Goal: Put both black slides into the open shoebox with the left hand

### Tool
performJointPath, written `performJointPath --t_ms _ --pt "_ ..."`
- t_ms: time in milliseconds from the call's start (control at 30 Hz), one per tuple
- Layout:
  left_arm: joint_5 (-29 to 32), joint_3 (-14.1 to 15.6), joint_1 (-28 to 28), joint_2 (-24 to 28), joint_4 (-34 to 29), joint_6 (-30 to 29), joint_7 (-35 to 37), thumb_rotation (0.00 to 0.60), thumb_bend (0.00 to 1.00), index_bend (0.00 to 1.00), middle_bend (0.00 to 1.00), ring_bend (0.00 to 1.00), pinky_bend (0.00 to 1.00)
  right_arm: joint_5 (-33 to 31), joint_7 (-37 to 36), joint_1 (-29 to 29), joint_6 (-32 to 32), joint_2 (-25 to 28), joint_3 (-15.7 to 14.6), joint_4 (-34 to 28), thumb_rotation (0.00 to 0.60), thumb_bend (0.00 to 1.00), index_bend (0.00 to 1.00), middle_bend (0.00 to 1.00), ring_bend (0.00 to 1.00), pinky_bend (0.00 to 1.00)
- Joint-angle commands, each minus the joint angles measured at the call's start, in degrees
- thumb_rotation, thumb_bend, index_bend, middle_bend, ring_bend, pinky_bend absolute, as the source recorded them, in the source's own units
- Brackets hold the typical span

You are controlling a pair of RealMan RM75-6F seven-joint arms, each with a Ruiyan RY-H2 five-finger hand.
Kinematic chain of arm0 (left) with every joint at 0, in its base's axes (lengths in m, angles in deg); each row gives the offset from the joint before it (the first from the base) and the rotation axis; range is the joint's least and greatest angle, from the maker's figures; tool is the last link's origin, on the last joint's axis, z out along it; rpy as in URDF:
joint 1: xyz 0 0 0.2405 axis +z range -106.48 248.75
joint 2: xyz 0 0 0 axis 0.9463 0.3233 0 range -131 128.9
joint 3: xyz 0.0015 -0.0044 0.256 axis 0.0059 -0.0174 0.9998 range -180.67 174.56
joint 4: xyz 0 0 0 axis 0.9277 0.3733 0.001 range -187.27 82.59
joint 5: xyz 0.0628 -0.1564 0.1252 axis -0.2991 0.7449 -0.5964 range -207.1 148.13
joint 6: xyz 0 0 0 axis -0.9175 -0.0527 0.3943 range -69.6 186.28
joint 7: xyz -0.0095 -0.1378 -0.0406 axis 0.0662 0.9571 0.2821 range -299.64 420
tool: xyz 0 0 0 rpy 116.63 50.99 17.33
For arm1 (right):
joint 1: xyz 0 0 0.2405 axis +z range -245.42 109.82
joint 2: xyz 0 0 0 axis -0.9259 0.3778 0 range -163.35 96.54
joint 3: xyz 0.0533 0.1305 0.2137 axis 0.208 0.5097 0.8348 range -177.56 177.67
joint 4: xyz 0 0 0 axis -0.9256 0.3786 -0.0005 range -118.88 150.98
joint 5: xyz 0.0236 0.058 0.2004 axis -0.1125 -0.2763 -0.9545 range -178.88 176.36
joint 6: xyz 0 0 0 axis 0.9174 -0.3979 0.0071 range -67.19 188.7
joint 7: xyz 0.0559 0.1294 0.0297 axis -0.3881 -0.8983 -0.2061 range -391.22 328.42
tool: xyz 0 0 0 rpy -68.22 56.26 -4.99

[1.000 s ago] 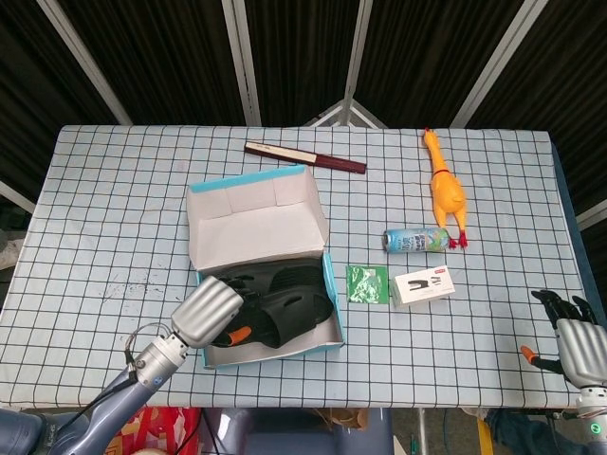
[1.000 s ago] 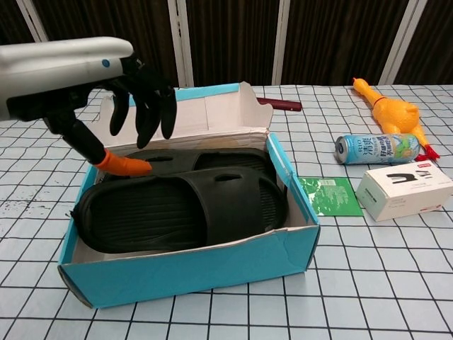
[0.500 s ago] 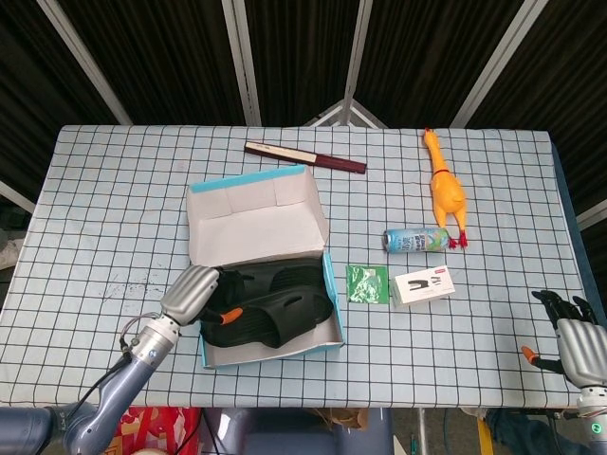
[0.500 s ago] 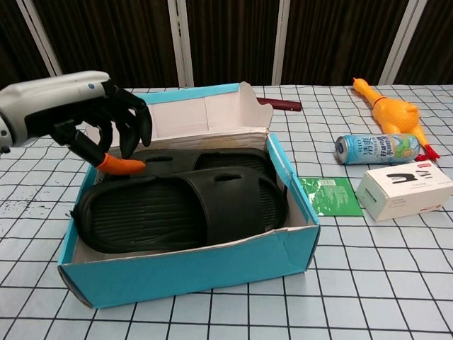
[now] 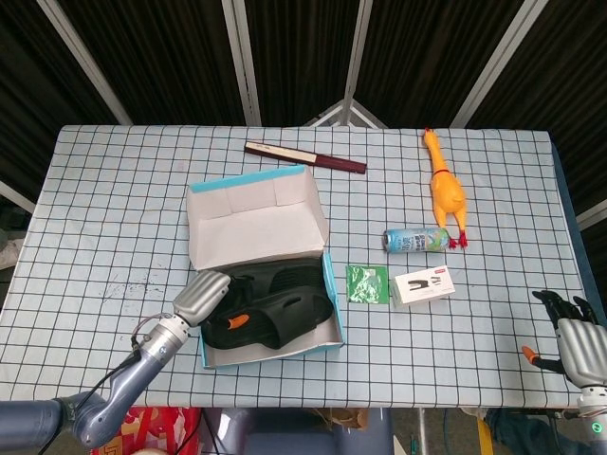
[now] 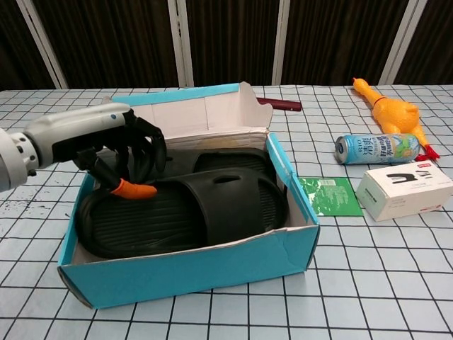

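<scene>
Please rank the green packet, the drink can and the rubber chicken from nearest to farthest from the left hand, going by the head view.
Measured from the left hand at the shoebox's left end:
1. Green packet, just right of the shoebox.
2. Drink can, farther right and back.
3. Rubber chicken, far right, toward the back edge.

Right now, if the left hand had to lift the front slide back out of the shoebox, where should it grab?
Probably by the strap of the front slide, coming from above. The slide lies flat, sole down, with box walls close around it, so its arched strap is the one raised part to hook. The left hand is already over its heel end.
</scene>
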Motion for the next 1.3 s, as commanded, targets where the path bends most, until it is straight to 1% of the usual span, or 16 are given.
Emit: performJointPath --t_ms 33,467,567,667,733,767,800,900,1000,1067,1167,1200,1233,1300 --pt "-0.54 0.09 0.35 -0.67 0.84 0.08 -1.23 0.600 0.37 0.52 0.63 0.51 0.62 0.02 0.07 -0.02 -0.09 0.01 0.01 -0.03 0.600 0.23 0.18 0.16 0.20 0.08" --pt "-2.77 0.49 1.01 -3.63 4.33 0.87 -6.99 0.600 0.37 0.51 0.63 0.51 0.61 -0.09 -0.01 -0.14 -0.31 0.06 0.06 -0.06 0.600 0.23 0.18 0.16 0.20 0.08" --pt "-3.25 0.23 1.28 -3.64 4.28 0.39 -8.19 0.600 0.37 0.50 0.62 0.50 0.58 -0.03 -0.12 -0.15 -0.30 0.08 0.04 -0.04 0.600 0.23 0.18 0.16 0.20 0.08" --pt "-4.27 -0.38 1.63 -2.53 2.98 -0.66 -8.63 0.600 0.37 0.48 0.60 0.49 0.56 0.06 -0.18 -0.19 -0.39 0.07 0.02 0.02 0.600 0.23 0.18 0.16 0.20 0.08" --pt "-6.13 -1.06 2.08 -1.02 1.28 -2.50 -8.73 0.600 0.37 0.47 0.56 0.48 0.55 0.06 -0.16 -0.15 -0.32 0.03 0.02 0.06 0.600 0.23 0.18 0.16 0.20 0.08" --pt "-7.40 -1.50 2.37 0.48 -0.64 -3.57 -8.24 0.600 0.37 0.47 0.53 0.48 0.55 0.06 -0.08 -0.11 -0.30 0.01 0.03 0.04 0.600 0.23 0.18 0.16 0.20 0.08" --pt "-9.17 -1.85 2.92 3.10 -4.21 -5.05 -7.06 0.600 0.37 0.47 0.51 0.47 0.54 0.12 0.03 -0.08 -0.26 -0.01 0.00 0.00 0.600 0.23 0.18 0.16 0.20 0.08" --pt "-12.16 -1.76 4.04 8.19 -10.08 -6.65 -4.68 0.600 0.37 0.45 0.48 0.44 0.53 0.07 0.36 -0.09 -0.37 -0.07 0.01 -0.14 0.600 0.23 0.18 0.16 0.20 0.08" --pt "-14.95 -1.04 5.40 12.57 -14.58 -8.05 -1.92 0.600 0.36 0.43 0.46 0.40 0.50 0.08 0.58 -0.11 -0.38 -0.07 -0.04 -0.31 0.600 0.23 0.18 0.16 0.20 0.08" --pt "-17.27 0.31 6.85 16.33 -17.29 -9.21 -0.83 0.600 0.36 0.41 0.42 0.36 0.46 0.11 0.72 -0.12 -0.43 -0.09 -0.06 -0.39 0.600 0.23 0.18 0.16 0.20 0.08" --pt "-21.97 3.91 10.14 22.00 -18.74 -11.86 -2.27 0.600 0.36 0.36 0.35 0.29 0.40 0.07 0.85 -0.12 -0.45 -0.10 -0.05 -0.53 0.600 0.23 0.18 0.16 0.20 0.08" --pt "-23.54 5.25 11.60 23.38 -18.12 -13.16 -3.84 0.600 0.36 0.34 0.33 0.27 0.38 0.11 0.91 -0.10 -0.44 -0.12 -0.06 -0.55 0.600 0.23 0.18 0.16 0.20 0.08" --pt "-24.83 6.40 13.22 24.22 -16.91 -14.74 -5.81 0.600 0.36 0.31 0.28 0.22 0.33 0.21 0.98 -0.09 -0.48 -0.13 -0.08 -0.59 0.600 0.23 0.18 0.16 0.20 0.08" --pt "-25.90 8.01 16.74 24.34 -13.36 -18.10 -10.65 0.600 0.36 0.26 0.20 0.15 0.28 0.46 1.17 -0.14 -0.76 -0.21 -0.11 -0.68 0.600 0.23 0.18 0.16 0.20 0.08"
